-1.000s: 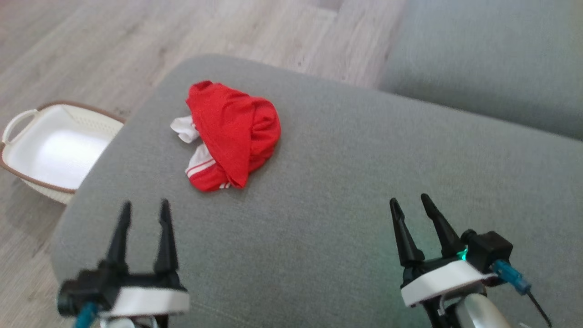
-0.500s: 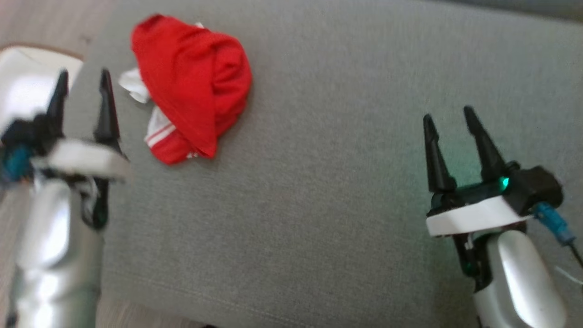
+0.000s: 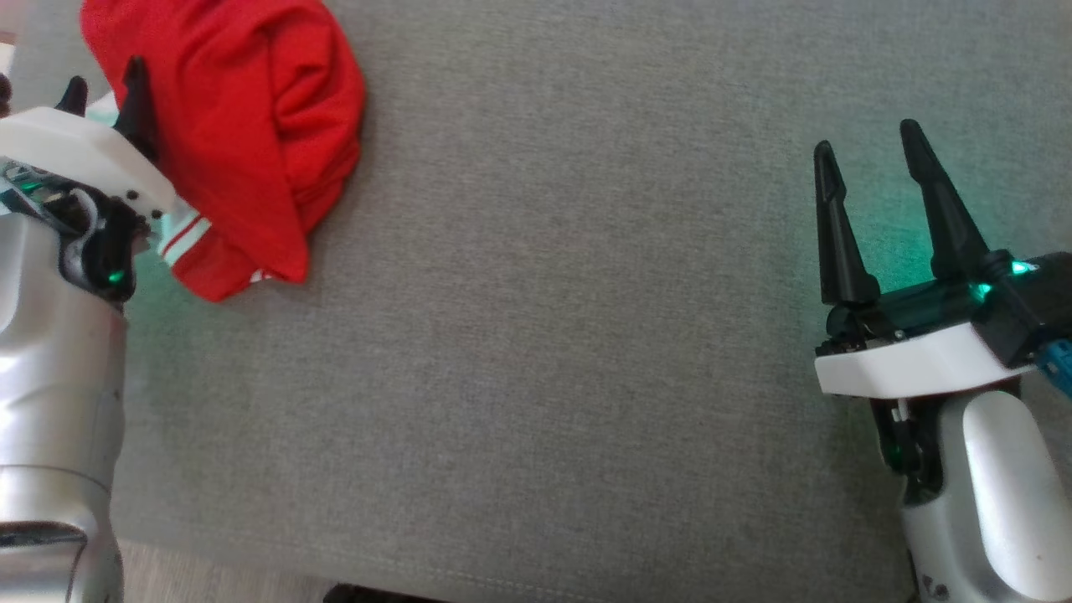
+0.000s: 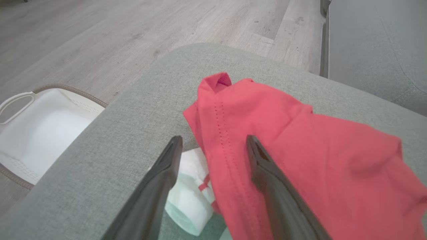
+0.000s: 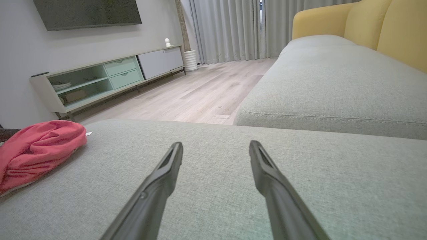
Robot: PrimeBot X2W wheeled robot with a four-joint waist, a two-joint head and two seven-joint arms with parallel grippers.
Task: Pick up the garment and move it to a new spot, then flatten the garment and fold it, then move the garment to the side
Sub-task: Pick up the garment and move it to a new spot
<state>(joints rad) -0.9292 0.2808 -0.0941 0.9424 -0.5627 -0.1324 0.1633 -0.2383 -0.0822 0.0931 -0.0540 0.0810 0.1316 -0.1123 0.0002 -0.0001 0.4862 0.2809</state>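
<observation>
Over a broad grey cushion [image 3: 544, 352], found the red garment [image 3: 251, 126] bunched in a heap at the far left corner, white trim [image 4: 186, 196] with red stripes poking out at its near-left side. Met the left gripper [image 4: 214, 140] right at that heap: fingers spread wide, gripping nothing, one finger above the white trim and the other above red cloth — could not tell whether either touched. In the head view, lost the heap's left edge behind that arm's white wrist plate [image 3: 75, 151]. Placed the right gripper [image 3: 868, 141] well apart at the right, over bare cushion, fingers likewise wide and empty, pointing to the far side.

From the left wrist, picked up more than from the head: a white basket [image 4: 43, 133] with a brown rim on the pale wood floor [image 4: 100, 40], just beside the cushion's left edge and partly hidden by it, plus a second grey seat [image 4: 377, 43] at the far right. From the right wrist, took in the room beyond — a low cabinet [image 5: 100, 83] along the wall, a dark screen [image 5: 86, 13] above it, grey curtains [image 5: 230, 30], a yellow backrest [image 5: 387, 30] behind that second seat, and the garment as a low red mound at the left. From the head, got green lights [image 3: 976, 291] glowing at both wrists and both pale forearms [image 3: 59, 402].
</observation>
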